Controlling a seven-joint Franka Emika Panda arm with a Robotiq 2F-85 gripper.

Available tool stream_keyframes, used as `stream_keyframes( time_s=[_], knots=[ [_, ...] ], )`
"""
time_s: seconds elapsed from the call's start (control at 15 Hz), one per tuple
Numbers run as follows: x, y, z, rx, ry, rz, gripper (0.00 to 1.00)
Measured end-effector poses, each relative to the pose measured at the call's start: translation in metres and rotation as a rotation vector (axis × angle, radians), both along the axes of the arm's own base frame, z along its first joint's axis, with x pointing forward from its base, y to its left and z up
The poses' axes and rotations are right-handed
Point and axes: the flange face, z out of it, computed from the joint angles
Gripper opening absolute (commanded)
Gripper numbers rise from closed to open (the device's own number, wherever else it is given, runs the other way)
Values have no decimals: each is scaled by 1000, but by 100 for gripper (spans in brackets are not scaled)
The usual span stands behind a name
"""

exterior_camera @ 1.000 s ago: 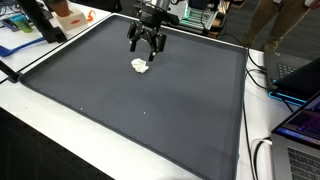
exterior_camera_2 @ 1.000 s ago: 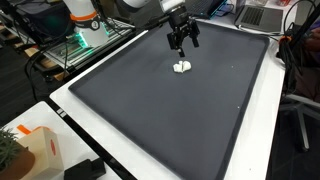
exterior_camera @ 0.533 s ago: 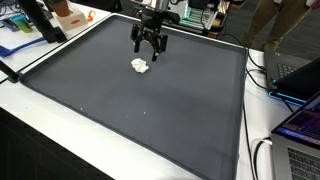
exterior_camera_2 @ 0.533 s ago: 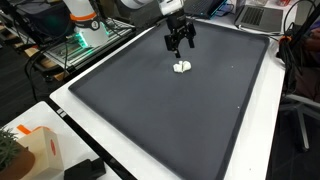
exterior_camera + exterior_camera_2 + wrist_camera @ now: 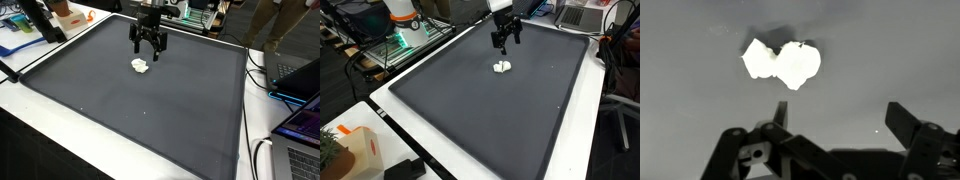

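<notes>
The gripper (image 5: 148,48) is hanging in the upper middle of the frame in both exterior views (image 5: 504,46), its jaws standing wide apart and gripping nothing. In the wrist view the gripper (image 5: 840,122) is entering from the bottom edge, with one dark finger (image 5: 780,114) showing at lower centre and the other at lower right. A white crumpled lump (image 5: 782,62) is lying in the upper middle of that view, apart from both fingers. In both exterior views the lump (image 5: 140,66) is resting on the mat just below the gripper in the frame (image 5: 502,68), not touching it. The dark grey mat (image 5: 150,120) is covering most of a white table (image 5: 40,120). A laptop (image 5: 300,135) is sitting at the right edge of an exterior view, and a tan box (image 5: 360,150) is standing at the lower left of an exterior view.
</notes>
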Motion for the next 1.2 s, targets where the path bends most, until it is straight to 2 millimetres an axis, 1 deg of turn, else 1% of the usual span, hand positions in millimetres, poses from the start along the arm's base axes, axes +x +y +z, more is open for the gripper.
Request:
stream_keyframes(
  time_s=[0.2,0.47,0.67,0.8,1.0,1.2],
  knots=[
    [14,-2,14,-11,47,-19,100],
    [33,-12,34,-44,157,-40,100],
    [45,-17,50,-14,190,-20,100],
    [49,-21,53,-3,188,-13,100],
    [53,-26,49,24,202,-18,100],
    [64,-32,54,60,212,-8,100]
  ],
)
